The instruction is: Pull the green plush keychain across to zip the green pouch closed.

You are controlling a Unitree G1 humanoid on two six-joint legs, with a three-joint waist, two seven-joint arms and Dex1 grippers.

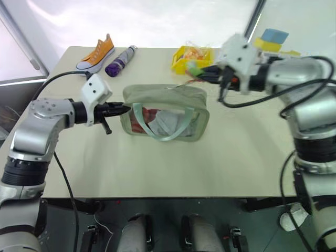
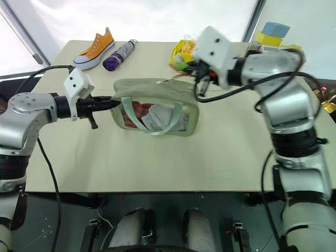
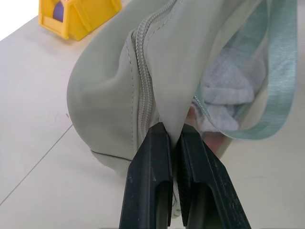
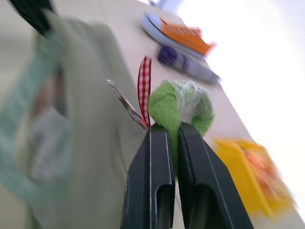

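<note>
Keychain: green plush keychain (image 4: 178,107) sits clamped between my right gripper (image 4: 175,136) fingers, raised above the table (image 1: 157,168) just off the pouch's right end.
Right wrist view: I see a red-checked ribbon (image 4: 144,88) and a thin metal link beside the plush; head views do not resolve these.
Pouch: green pouch (image 1: 165,113) rests mid-table, strap handles draped over its clear front side.
Left gripper: my left gripper (image 3: 174,143) is clenched on fabric at the pouch's left end.
Left wrist view: I see the zipper teeth (image 3: 143,90) meeting at this end.
Head views: orange shoe (image 1: 96,52), purple umbrella (image 1: 119,61) and yellow bin (image 1: 189,56) along the far edge.
</note>
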